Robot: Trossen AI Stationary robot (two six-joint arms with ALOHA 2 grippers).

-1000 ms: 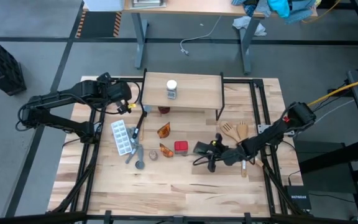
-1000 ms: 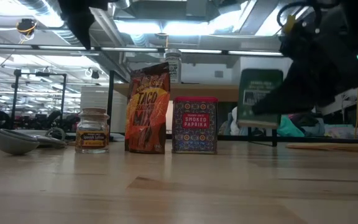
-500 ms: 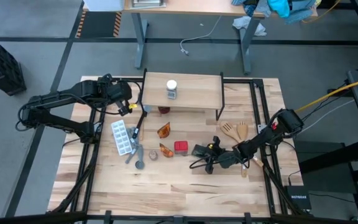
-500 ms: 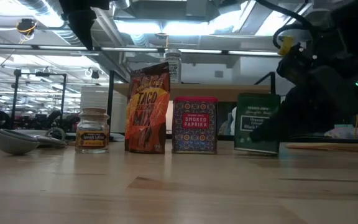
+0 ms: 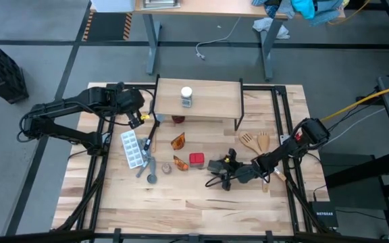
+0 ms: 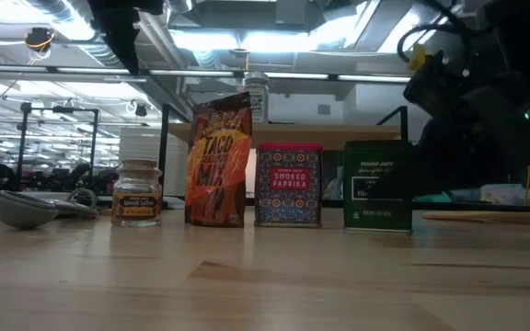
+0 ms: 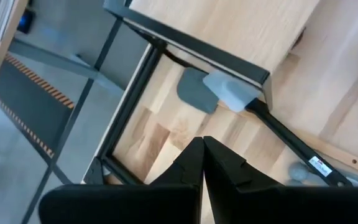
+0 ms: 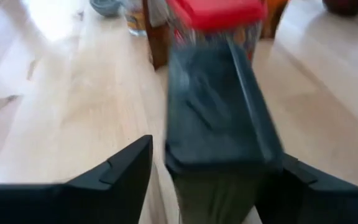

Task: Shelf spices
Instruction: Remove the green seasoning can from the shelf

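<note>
From above, the right hand (image 5: 216,174) sits low over the surface (image 5: 201,202) near its middle, just right of the red-topped box (image 5: 196,159). A dark tin (image 5: 215,165) stands at its fingertips; whether the fingers touch it cannot be told here. 2 orange packets (image 5: 178,152) lie left of the red box, and a small brown-capped jar (image 5: 166,168) is beside them. The shelf (image 5: 215,101) stands at the far middle of the surface with 1 white-capped jar (image 5: 186,96) on top. The left hand (image 5: 138,116) waits by the shelf's left leg, near a pale grey tray-like utensil (image 5: 132,148). Wooden spatulas (image 5: 256,142) lie to the right.

At surface height, the green-labelled dark tin (image 6: 378,185) stands upright on the surface, just right of the paprika box (image 6: 288,185), then the taco packet (image 6: 219,159) and the small jar (image 6: 136,193) in a row. The right hand's dark bulk (image 6: 486,101) hangs just beside the tin's right edge.

The left wrist view shows that hand's fingers (image 7: 194,163) pressed together, holding nothing, above a grey spatula head (image 7: 213,94) by the shelf leg.

The right wrist view shows the tin (image 8: 219,118) standing between the 2 spread fingers (image 8: 126,168), a gap visible on one side, with the red-topped box (image 8: 216,15) just beyond it.
</note>
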